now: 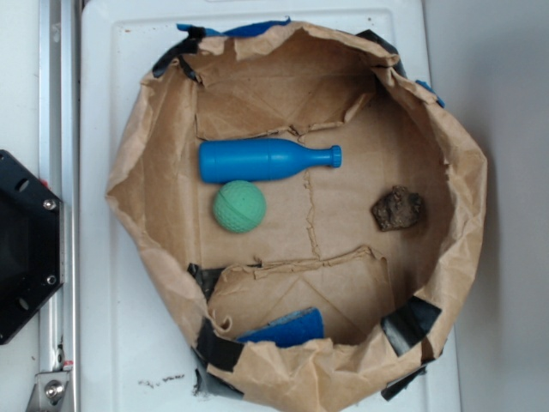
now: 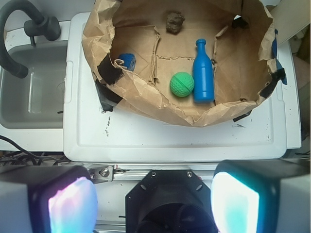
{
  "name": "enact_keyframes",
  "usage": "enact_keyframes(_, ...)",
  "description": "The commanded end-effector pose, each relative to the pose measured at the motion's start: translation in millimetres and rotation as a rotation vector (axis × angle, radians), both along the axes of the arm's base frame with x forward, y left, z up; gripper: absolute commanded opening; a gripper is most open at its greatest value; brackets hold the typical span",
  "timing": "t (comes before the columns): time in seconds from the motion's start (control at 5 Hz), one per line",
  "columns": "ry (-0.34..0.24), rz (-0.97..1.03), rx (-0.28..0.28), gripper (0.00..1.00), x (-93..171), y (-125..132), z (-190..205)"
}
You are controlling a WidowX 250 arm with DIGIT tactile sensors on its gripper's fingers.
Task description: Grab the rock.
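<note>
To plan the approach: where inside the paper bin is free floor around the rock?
Bare floor surrounds the rock, widest between it and the green ball. The bottle and green ball crowd together, apparently touching. The gripper is outside the paper bin.

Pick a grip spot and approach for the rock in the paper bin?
Come straight down on the rock and pinch across its narrower span. It lies alone on the bin floor, far from the ball and bottle; the paper walls block side entry.

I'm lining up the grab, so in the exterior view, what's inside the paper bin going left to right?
Green ball → blue bottle, lying on its side just above the ball with its neck pointing right → rock, alone near the right wall. The blue block at the bottom wall overlaps these sideways, so I left it out.
</note>
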State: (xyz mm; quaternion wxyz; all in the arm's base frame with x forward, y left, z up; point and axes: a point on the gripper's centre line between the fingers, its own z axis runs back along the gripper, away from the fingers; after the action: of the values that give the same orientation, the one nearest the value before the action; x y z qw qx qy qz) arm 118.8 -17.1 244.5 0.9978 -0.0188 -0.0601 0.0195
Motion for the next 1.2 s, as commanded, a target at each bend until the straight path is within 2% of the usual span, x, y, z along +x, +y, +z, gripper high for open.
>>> enact_keyframes(0.0, 0.0, 0.0, 0.0, 1.0, 0.0, 0.0, 0.0)
enact_keyframes(0.2, -0.093, 0.009, -0.01, 1.0, 50.0, 6.3, -7.3)
enact_keyframes(0.4, -0.166, -0.011, 0.014, 1.0, 92.4, 17.4, -20.6)
enact_keyframes(0.6, -0.204, -0.048, 0.0, 1.0, 112.4, 20.5, -43.3)
enact_keyframes(0.8, -0.187, -0.058, -0.007, 1.0, 122.2, 19.7, -69.9)
enact_keyframes(1.0, -0.114, -0.036, -0.065, 1.0, 140.8, 32.3, -108.4)
